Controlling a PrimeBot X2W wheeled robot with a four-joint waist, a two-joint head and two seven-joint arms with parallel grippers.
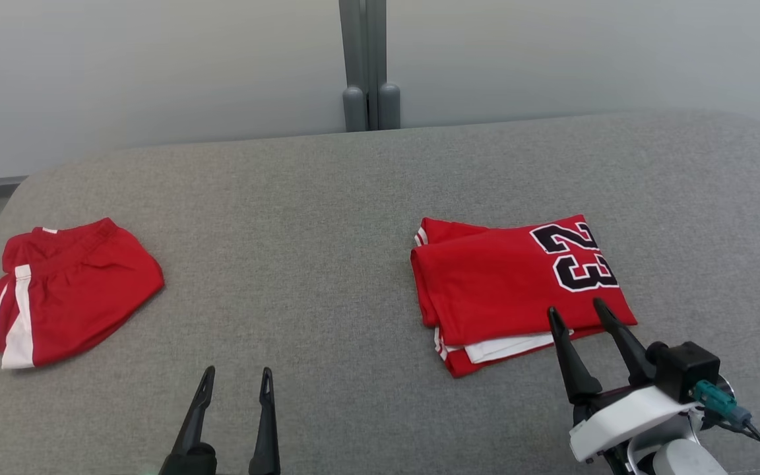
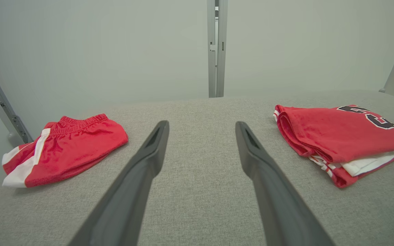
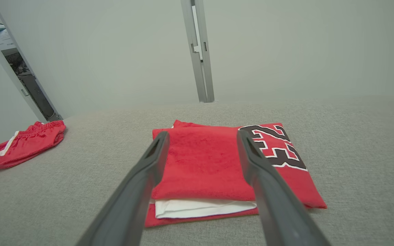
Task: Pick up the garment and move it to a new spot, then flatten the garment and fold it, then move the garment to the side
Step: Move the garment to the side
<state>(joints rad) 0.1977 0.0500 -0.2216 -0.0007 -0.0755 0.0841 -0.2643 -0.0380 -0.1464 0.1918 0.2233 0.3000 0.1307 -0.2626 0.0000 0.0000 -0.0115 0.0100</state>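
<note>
Judging by the layout, the fold stage appears complete. The red jersey (image 1: 518, 284) lies as a compact rectangle on the right half of the grey fabric-covered table (image 1: 327, 218), with its number 23 facing up. The probable outstanding step is the move to the side. A pair of red shorts (image 1: 70, 290) already lies folded at the far left edge.

The right gripper (image 1: 575, 307) is spread wide and holds nothing. Its tips are over the near edge of the jersey; contact cannot be confirmed. The left gripper (image 1: 237, 371) is equally wide and empty, over bare table between the two garments.

View differences:
- The head view gives the full number and both grippers together.
- The right wrist view shows a white layer protruding from the jersey's near edge.
- The left wrist view shows the stacked folds on the jersey's left edge and the shorts' elastic waistband.
</note>
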